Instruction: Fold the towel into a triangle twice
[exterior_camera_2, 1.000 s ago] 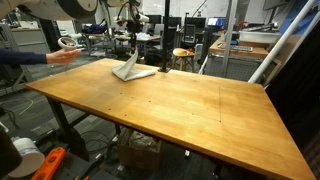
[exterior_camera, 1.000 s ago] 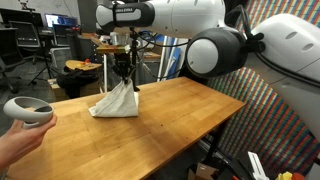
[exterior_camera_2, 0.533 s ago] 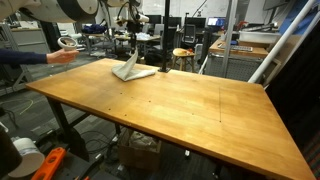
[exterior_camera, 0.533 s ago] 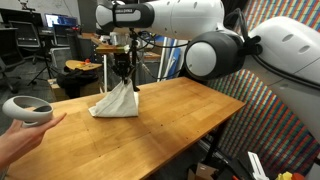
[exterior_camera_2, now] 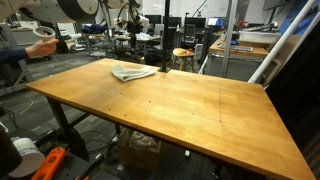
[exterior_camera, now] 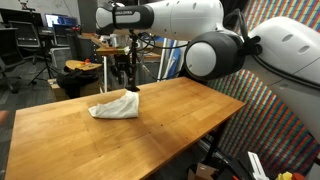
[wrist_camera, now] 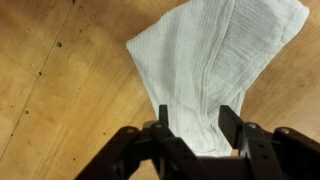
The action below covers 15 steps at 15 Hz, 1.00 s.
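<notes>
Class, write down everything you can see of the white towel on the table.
The towel is white, ribbed woven cloth, folded into a rough triangle with layered edges. It lies limp on the wooden table, toward one end in an exterior view. Its narrow corner lies below the parted fingers of the gripper, clear of them.

I see the towel (exterior_camera: 116, 106) lying on the table (exterior_camera: 165, 130), near its far edge in both exterior views | gripper (exterior_camera: 127, 84) just above one end of the towel | wrist view: I find the towel's narrow end below the fingers (wrist_camera: 162, 122), the rest spreading out beyond them
</notes>
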Each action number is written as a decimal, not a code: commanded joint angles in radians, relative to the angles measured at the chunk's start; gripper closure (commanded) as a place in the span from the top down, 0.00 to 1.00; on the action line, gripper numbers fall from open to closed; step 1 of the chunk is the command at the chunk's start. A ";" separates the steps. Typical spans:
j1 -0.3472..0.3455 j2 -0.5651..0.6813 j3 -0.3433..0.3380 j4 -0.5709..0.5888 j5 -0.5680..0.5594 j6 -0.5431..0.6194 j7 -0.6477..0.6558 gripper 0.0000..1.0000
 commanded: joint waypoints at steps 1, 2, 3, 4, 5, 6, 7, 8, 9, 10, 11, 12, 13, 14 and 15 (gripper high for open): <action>0.035 -0.084 0.006 -0.080 -0.015 0.063 -0.023 0.88; 0.051 -0.104 0.003 -0.104 -0.032 0.087 -0.052 0.97; 0.067 -0.118 -0.001 -0.127 -0.057 0.090 -0.112 1.00; 0.078 -0.143 -0.001 -0.159 -0.074 0.075 -0.150 1.00; 0.053 -0.061 0.005 -0.051 -0.038 0.056 -0.084 0.94; 0.068 -0.080 0.004 -0.074 -0.052 0.056 -0.105 1.00; 0.078 -0.093 0.004 -0.091 -0.056 0.056 -0.113 1.00; 0.082 -0.101 0.003 -0.103 -0.057 0.056 -0.118 1.00; 0.082 -0.106 0.003 -0.112 -0.057 0.056 -0.122 1.00; 0.080 -0.109 0.002 -0.118 -0.057 0.056 -0.126 1.00; 0.078 -0.109 0.001 -0.121 -0.057 0.057 -0.130 1.00; 0.076 -0.109 0.000 -0.123 -0.057 0.057 -0.132 1.00; 0.075 -0.109 0.000 -0.123 -0.057 0.057 -0.134 1.00; 0.075 -0.109 0.000 -0.123 -0.057 0.057 -0.134 1.00; 0.075 -0.109 0.000 -0.123 -0.057 0.057 -0.134 1.00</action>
